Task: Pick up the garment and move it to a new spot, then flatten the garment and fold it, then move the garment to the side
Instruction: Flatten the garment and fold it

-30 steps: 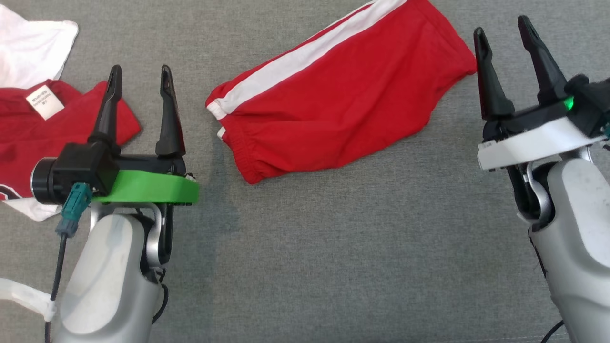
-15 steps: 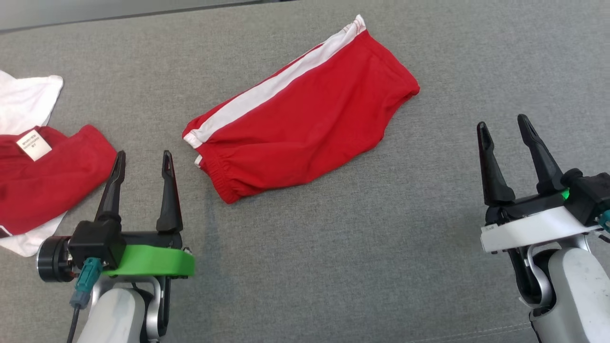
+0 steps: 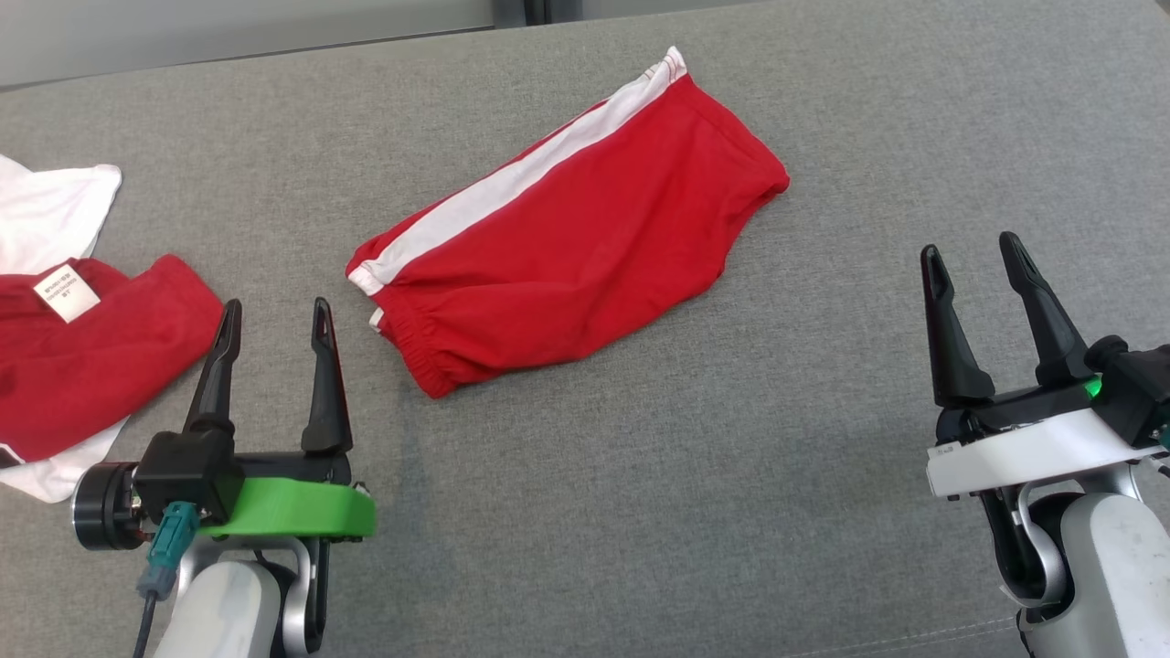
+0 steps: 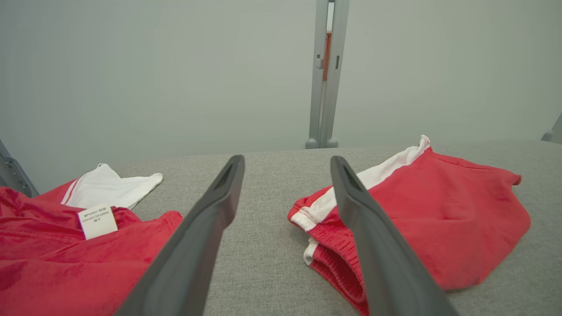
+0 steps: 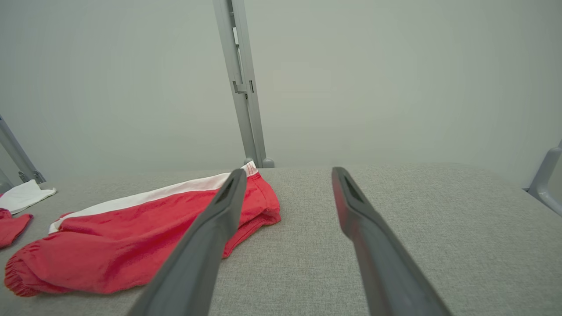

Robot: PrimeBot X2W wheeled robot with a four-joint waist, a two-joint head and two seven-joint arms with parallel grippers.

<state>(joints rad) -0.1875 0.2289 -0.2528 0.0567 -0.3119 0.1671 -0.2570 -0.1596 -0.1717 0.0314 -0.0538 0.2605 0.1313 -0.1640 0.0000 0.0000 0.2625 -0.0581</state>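
Grippers: both of mine stand wide open with nothing between the fingers. My left gripper [image 3: 274,306] and my right gripper [image 3: 969,245] hover over the grey surface [image 3: 640,512], fingers pointing away from me.
Far left: a crumpled red garment [image 3: 91,375] with a white label [image 3: 66,292] lies partly over a white cloth [image 3: 46,206] at the edge of the head view.
Left gripper: just to the right of that heap, with its outer finger close to the heap's edge. I cannot tell from above whether they touch. In my left wrist view both fingers are clear of the cloth.
Centre: the red shorts [image 3: 585,256] lie flat on the surface between my two grippers, slanting from near left to far right.
Stripe: a white stripe [image 3: 512,187] runs along the shorts' far edge.
Near end: the gathered elastic end [image 3: 425,361] is the part closest to my left gripper, a little to its right and apart from it.
Right gripper: well apart from the shorts, off to their right, over bare surface. In my right wrist view one finger crosses in front of their far end.
Backdrop: a grey post [image 4: 325,74] stands against a pale wall [image 4: 153,74] behind the surface.
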